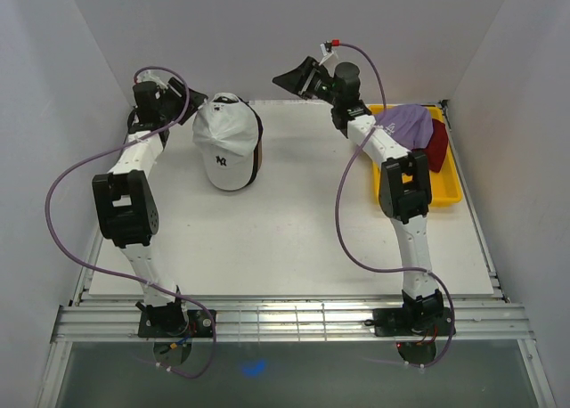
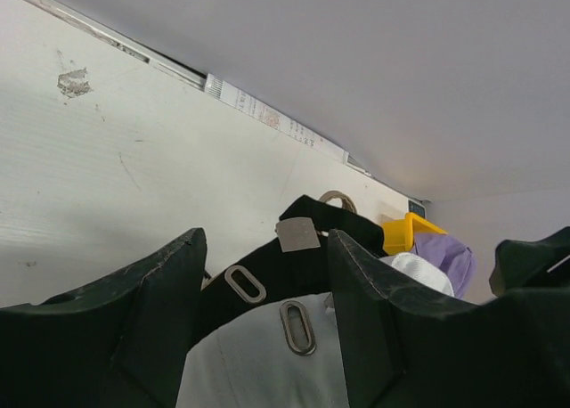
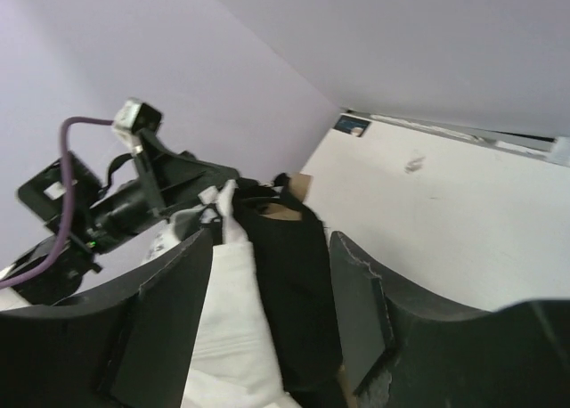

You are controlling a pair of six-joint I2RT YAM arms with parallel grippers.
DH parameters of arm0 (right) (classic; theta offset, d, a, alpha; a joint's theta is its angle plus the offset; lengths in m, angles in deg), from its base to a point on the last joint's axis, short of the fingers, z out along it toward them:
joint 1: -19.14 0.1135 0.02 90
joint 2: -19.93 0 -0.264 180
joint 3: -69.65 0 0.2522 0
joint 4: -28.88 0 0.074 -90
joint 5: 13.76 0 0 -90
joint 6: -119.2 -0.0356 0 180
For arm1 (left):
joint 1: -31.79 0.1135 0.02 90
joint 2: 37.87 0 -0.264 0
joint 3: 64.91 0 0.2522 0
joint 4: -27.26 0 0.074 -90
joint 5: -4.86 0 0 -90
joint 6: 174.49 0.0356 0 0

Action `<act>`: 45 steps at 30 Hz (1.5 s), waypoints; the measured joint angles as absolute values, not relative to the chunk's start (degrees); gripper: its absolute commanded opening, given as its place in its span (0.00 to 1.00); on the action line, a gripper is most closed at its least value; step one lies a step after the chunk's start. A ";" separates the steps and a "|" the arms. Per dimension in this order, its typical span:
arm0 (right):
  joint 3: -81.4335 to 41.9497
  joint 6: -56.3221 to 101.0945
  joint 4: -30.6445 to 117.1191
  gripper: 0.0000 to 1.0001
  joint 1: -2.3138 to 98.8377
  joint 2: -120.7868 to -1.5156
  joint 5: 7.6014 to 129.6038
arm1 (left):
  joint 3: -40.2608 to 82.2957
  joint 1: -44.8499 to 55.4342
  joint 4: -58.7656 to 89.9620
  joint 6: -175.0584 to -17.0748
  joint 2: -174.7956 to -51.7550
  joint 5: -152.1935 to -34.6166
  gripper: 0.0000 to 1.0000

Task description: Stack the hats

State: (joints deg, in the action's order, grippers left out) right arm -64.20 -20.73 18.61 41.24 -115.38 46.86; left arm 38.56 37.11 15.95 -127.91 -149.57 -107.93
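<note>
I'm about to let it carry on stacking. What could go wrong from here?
1. The left gripper, its jaws open, straddles the strap at the back of the white cap. Pulling away carelessly may snag it and topple the stack.
2. The lavender cap overlaps the red cap in the bin. Lifting one could drag the other out.

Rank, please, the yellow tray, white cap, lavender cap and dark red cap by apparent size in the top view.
yellow tray
white cap
lavender cap
dark red cap
The last two are partly hidden, so that order is unsure.
</note>
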 measured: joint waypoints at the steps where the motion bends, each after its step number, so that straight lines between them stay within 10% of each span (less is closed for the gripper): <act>1: -64.24 -21.45 17.52 0.61 41.46 -114.89 45.98 | 38.82 37.18 15.89 -127.82 -149.53 -107.97 0.67; 45: -66.15 -19.84 20.21 0.69 48.04 -119.59 38.53 | 39.26 39.47 20.46 -127.25 -144.56 -113.87 0.71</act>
